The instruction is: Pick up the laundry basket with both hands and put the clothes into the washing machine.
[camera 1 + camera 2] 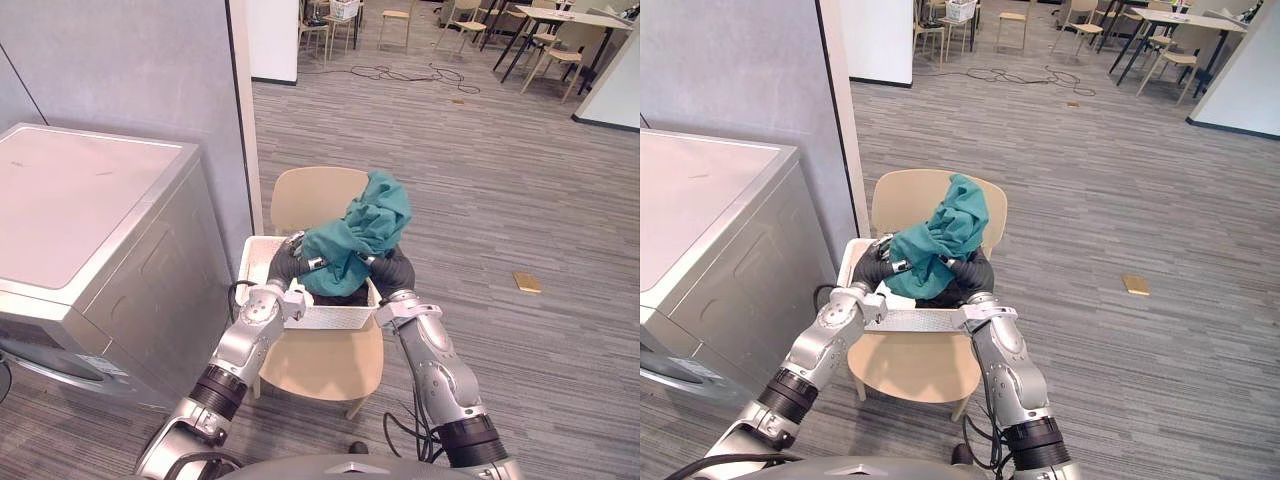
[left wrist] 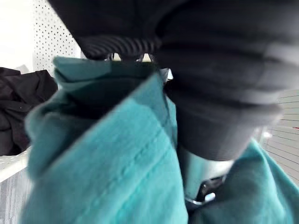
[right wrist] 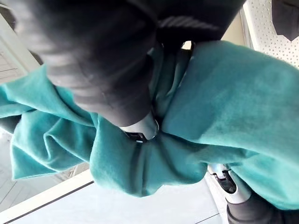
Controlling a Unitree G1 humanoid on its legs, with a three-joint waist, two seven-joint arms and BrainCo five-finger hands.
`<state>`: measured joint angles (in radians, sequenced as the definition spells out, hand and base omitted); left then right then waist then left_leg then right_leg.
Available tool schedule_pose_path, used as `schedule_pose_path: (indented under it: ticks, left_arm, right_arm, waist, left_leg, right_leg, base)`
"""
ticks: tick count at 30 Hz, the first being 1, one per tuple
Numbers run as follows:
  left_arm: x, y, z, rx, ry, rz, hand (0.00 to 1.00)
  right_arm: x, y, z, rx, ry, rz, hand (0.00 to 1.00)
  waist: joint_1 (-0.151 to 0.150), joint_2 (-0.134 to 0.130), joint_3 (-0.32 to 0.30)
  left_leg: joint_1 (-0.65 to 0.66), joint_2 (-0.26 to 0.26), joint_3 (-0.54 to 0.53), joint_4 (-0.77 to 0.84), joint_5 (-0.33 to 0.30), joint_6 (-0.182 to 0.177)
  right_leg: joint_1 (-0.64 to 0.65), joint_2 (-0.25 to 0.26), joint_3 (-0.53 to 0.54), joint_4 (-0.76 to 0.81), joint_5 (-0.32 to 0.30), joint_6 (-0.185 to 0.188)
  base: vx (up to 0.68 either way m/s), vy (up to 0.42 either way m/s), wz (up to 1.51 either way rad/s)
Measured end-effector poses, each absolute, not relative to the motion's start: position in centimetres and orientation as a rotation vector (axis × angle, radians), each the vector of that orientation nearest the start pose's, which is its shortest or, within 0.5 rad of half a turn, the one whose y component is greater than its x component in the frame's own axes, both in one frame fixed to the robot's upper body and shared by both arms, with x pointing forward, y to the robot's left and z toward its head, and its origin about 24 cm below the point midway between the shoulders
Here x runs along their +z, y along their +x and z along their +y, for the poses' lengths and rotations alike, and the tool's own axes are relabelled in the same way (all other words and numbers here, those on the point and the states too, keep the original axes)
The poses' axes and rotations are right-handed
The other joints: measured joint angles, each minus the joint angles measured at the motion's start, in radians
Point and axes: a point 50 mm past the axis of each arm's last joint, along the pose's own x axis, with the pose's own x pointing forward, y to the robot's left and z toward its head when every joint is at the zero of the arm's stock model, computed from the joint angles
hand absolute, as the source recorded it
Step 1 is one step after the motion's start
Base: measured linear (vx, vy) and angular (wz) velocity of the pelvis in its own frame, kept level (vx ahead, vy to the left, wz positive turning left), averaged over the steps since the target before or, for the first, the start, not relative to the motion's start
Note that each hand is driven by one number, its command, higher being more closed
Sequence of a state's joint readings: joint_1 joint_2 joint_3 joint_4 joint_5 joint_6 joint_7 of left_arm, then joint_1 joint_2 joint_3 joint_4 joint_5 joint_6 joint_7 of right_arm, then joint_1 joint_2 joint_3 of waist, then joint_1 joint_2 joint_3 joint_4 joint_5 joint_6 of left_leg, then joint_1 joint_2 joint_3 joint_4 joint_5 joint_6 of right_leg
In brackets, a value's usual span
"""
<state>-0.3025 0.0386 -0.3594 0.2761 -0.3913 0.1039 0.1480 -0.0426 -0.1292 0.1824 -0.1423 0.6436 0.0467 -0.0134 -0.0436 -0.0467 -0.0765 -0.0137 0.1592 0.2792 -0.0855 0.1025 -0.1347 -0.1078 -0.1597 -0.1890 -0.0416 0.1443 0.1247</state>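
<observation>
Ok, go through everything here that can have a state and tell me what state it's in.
washing machine: top closed.
white laundry basket: resting on the chair, not lifted.
teal garment: bunched, raised above the basket.
dark clothes: lying in the basket.
left hand: at the teal garment, cannot tell how far closed, cloth covers it.
right hand: shut on the teal garment.

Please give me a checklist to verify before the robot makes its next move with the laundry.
1. Position of teal garment above white basket: ok.
2. Hold by left hand and right hand: cannot tell for the left hand, cloth covers it.
3. Lid of washing machine open: not ok, looks closed.
4. Basket seated on chair: ok.
5. Basket emptied: not ok, black garment inside.
</observation>
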Motion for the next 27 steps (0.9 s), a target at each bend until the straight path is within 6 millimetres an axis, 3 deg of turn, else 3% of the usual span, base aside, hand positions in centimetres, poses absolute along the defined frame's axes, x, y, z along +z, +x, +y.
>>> schedule_pose_path:
  ticks: [10,18,19,23,27]
  left_arm:
    - [3.7,29.1,5.0,-0.310,-0.188,0.201,1.00]
    - [3.1,29.0,5.0,-0.304,-0.221,0.226,1.00]
    - [3.1,29.1,5.2,-0.297,-0.235,0.231,1.00]
    - [1.8,28.9,5.8,-0.245,-0.281,0.290,1.00]
    - [-0.1,27.4,6.6,-0.159,-0.425,0.378,1.00]
  right_arm:
    - [7.7,25.6,-11.7,0.243,0.548,-0.046,1.00]
    - [7.7,25.5,-11.5,0.239,0.545,-0.040,1.00]
    - [7.7,25.5,-11.5,0.240,0.541,-0.040,0.00]
    - [7.6,25.5,-11.2,0.251,0.536,-0.037,0.00]
    - [7.6,25.4,-10.8,0.278,0.536,-0.035,0.00]
  waist:
    - [0.004,-0.026,-0.012]
    - [0.005,-0.026,-0.012]
    - [0.006,-0.026,-0.012]
    - [0.006,-0.027,-0.012]
    - [0.010,-0.033,-0.011]
  left_leg:
    - [0.000,0.001,-0.001,0.000,0.000,0.000]
    - [0.000,0.001,-0.004,0.000,0.000,0.000]
    - [0.000,0.001,-0.004,0.000,0.000,0.000]
    - [0.008,0.001,-0.004,0.000,0.000,0.000]
    - [0.013,0.004,0.000,-0.001,0.000,0.000]
  right_leg:
    - [0.000,0.000,0.000,0.000,-0.004,-0.007]
    - [0.002,0.001,-0.002,0.000,-0.001,-0.002]
    - [0.002,0.001,-0.002,0.001,0.000,-0.002]
    - [0.006,0.001,0.002,0.003,-0.001,0.000]
    - [0.005,0.003,0.010,0.006,-0.011,0.001]
  base:
    - [0.00,0.000,0.00]
    - [0.00,0.000,0.00]
    - [0.00,0.000,0.00]
    - [0.00,0.000,-0.02]
    - [0.00,0.000,-0.03]
